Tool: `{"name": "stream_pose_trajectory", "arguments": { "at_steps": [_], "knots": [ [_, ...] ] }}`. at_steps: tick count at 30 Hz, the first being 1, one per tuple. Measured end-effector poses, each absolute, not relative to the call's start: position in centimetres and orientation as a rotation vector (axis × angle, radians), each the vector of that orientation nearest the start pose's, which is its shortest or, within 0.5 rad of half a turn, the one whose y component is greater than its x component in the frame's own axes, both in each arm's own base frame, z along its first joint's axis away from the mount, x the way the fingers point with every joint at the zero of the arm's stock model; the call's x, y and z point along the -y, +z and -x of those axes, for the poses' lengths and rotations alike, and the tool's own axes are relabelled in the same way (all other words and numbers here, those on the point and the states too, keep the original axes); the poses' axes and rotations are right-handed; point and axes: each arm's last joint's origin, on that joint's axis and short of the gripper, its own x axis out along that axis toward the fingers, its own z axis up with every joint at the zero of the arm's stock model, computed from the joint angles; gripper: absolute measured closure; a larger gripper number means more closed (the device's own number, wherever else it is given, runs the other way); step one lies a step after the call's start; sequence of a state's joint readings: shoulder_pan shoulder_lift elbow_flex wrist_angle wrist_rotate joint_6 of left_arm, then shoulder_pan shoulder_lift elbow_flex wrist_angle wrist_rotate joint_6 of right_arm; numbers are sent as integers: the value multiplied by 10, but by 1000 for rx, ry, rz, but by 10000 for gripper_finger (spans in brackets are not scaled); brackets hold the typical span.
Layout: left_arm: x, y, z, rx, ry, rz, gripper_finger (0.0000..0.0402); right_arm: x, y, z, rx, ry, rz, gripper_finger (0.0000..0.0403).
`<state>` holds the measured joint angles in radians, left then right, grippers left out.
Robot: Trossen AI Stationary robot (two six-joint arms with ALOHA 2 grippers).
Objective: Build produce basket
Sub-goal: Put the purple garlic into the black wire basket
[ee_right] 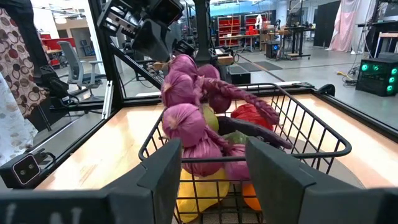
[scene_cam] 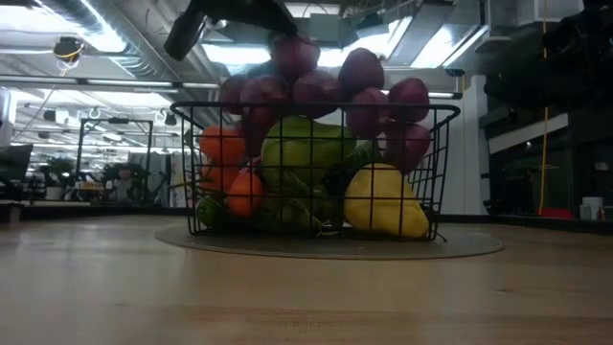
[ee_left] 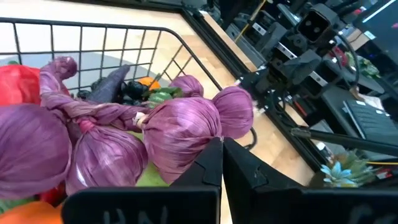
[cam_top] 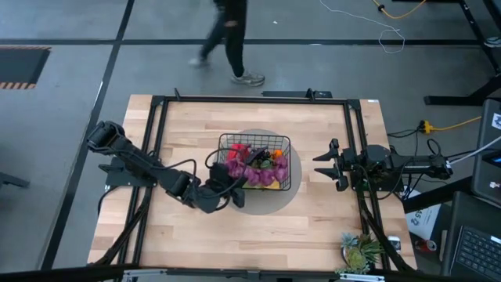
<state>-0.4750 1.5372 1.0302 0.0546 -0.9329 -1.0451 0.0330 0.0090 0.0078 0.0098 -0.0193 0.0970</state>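
The black wire basket stands on a flat grey round mat and holds toy produce: a yellow lemon, a green pear, oranges and a red pepper. A purple string of bulbs rises above the basket's rim. My left gripper is shut at the top of that string, over the basket's near-left corner. My right gripper is open. It hovers level off the basket's right side, its fingers pointing at the basket without touching it. My left gripper is shut on the upper end of the purple string, reaching in from the table's left and slanting down. Its own fingers hide the exact spot, next to a large bulb. The string hangs below it, with the lower bulbs resting on the produce in the basket.
The grey mat lies under the basket. A spiky green potted plant stands at the near-right corner. Black frame rails run along the table's sides. A person walks on the floor beyond the far edge. Bare wood shows left and near.
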Motion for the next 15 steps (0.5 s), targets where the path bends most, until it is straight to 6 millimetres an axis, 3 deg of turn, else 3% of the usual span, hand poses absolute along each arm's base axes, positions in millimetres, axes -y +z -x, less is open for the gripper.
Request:
{"name": "stream_pose_trajectory", "arguments": {
  "at_steps": [9,15],
  "knots": [
    [121,261,-307,-91,609,727,401,-4,166,-98,6,53,-97,221],
    [121,261,-307,-89,612,728,369,-4,166,-98,6,53,-97,221]
  ]
}}
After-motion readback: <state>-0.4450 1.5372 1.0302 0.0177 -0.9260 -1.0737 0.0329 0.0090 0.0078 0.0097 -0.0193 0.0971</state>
